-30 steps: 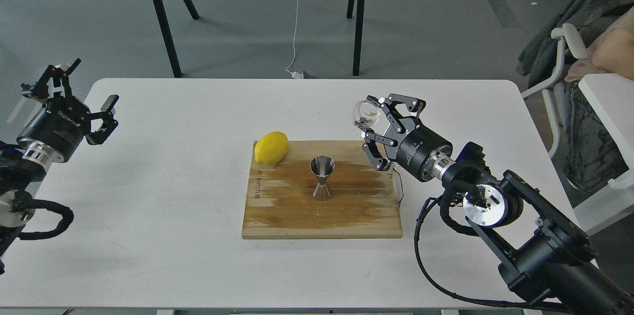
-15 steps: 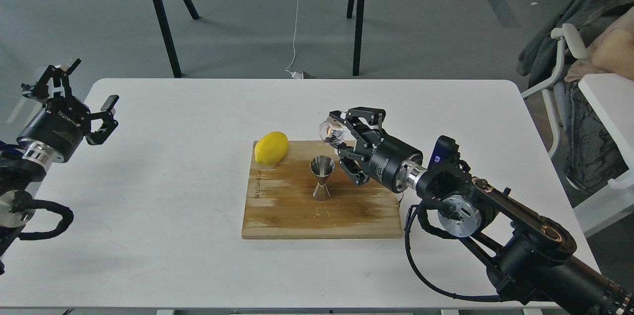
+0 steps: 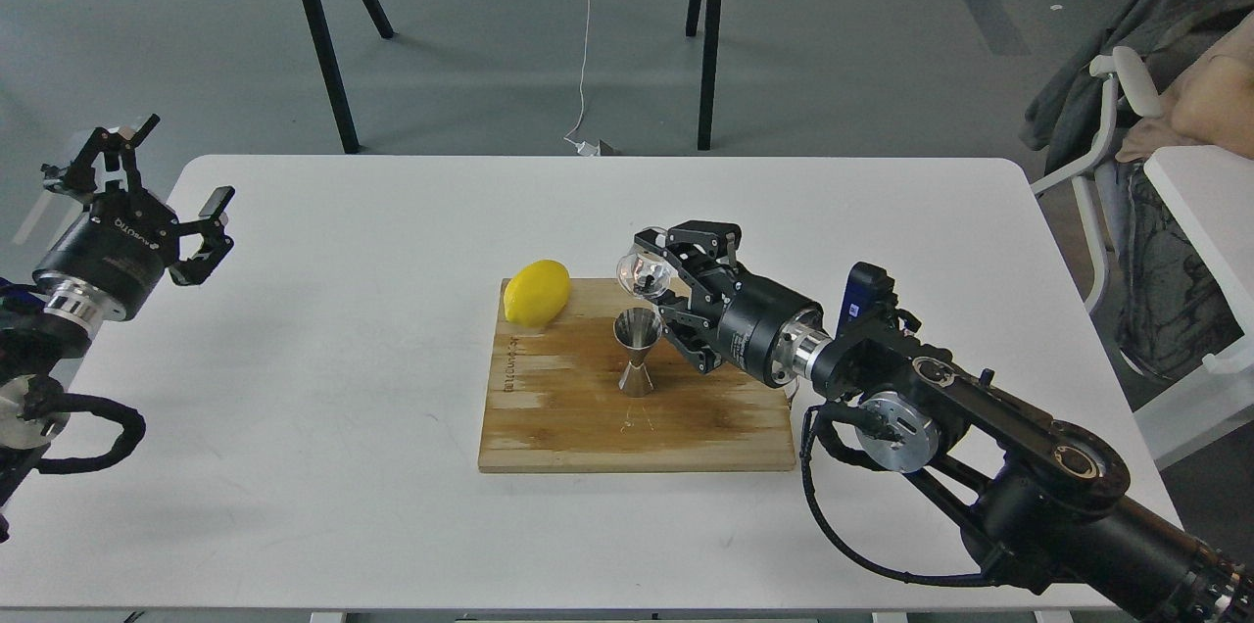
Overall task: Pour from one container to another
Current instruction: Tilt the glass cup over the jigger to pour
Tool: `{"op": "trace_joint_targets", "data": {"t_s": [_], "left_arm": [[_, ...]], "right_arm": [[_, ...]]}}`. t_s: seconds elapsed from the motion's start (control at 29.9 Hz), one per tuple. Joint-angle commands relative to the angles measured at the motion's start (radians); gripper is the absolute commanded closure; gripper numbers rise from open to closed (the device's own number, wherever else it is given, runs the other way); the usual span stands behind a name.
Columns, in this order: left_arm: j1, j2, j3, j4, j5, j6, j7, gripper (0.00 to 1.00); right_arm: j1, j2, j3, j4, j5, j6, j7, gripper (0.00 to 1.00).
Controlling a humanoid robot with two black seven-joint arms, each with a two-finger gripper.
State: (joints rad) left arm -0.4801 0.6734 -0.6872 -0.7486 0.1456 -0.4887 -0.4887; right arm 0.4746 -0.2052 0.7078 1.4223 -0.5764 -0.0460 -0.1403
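The steel jigger [image 3: 637, 352] stands upright near the middle of the wooden cutting board [image 3: 558, 417]. Just above and slightly behind its rim hangs the small clear glass cup [image 3: 643, 274], tipped on its side with its mouth toward the jigger, and something dark shows inside it. My right gripper [image 3: 664, 278] is shut on the cup, reaching in from the right. My left gripper [image 3: 162, 197] hovers open off the table's left edge with nothing in it.
A yellow lemon [image 3: 536, 292] lies on the board's far left corner. The white table [image 3: 343, 329] spreads around the board. A black-legged rack [image 3: 323, 35] stands behind the table, and a chair with a seated person [image 3: 1176, 114] is at the right.
My right arm has carried the glass cup leftward and down from the board's right edge to just above the jigger, tilting it further. The left arm has stayed put.
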Motion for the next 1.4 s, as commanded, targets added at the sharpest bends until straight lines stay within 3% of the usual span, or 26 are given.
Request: {"op": "trace_joint_targets", "data": {"t_s": [0.0, 1.37], "left_arm": [[0.000, 0.000, -0.002, 0.000, 0.000, 0.000, 0.000, 0.01], [0.003, 0.000, -0.003, 0.002, -0.001, 0.000, 0.000, 0.01]], "right_arm": [[0.002, -0.002, -0.004, 0.000, -0.031, 0.000, 0.001, 0.66], [0.096, -0.034, -0.131, -0.046, -0.214, -0.008, 0.008, 0.66]]}}
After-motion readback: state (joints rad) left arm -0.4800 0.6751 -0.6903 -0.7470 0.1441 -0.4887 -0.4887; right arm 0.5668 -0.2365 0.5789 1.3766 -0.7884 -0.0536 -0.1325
